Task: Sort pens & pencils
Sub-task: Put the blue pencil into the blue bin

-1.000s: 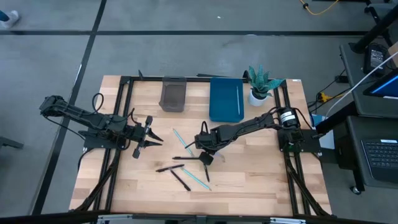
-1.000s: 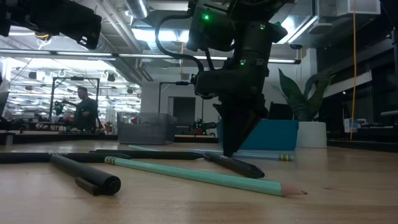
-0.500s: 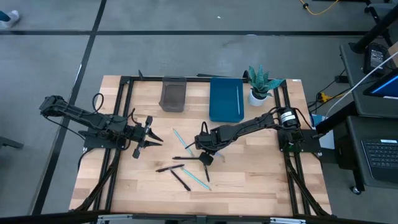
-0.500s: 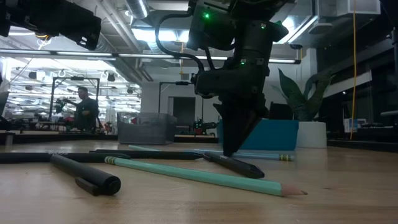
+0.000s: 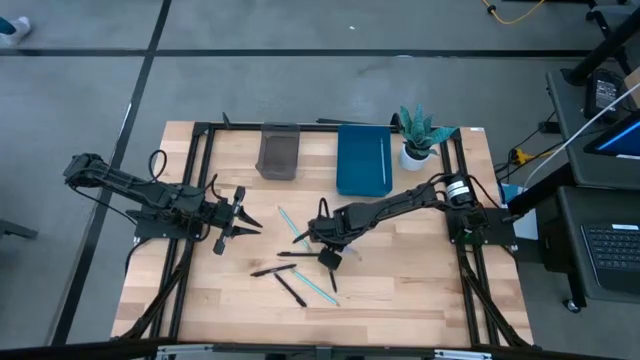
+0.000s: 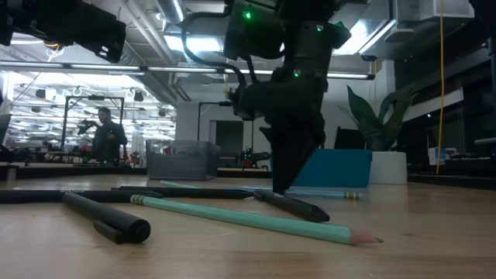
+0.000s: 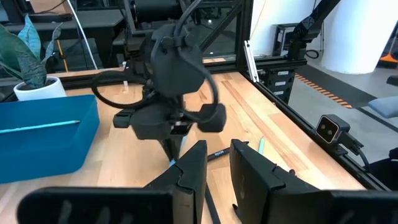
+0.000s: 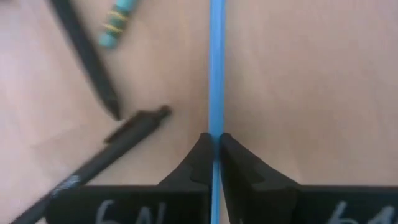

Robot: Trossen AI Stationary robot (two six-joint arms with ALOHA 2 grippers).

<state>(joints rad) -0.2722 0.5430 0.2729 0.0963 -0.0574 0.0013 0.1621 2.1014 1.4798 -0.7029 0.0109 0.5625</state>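
Two dark jaws of the right gripper (image 8: 214, 142) stand pinched on a blue pencil (image 8: 216, 68), near the middle of the counter (image 5: 400, 290), in front of the blue tray (image 5: 363, 160). A second ago that gripper sat slightly farther right. Left gripper (image 5: 240, 213) waits left of the blue tray, jaws partly apart, holding nothing. Black pens (image 5: 290, 288) and teal pencils (image 5: 316, 286) lie scattered just beside the right gripper. One teal pencil (image 7: 38, 126) lies in the blue tray; I cannot tell what the grey bin (image 5: 278, 151) holds.
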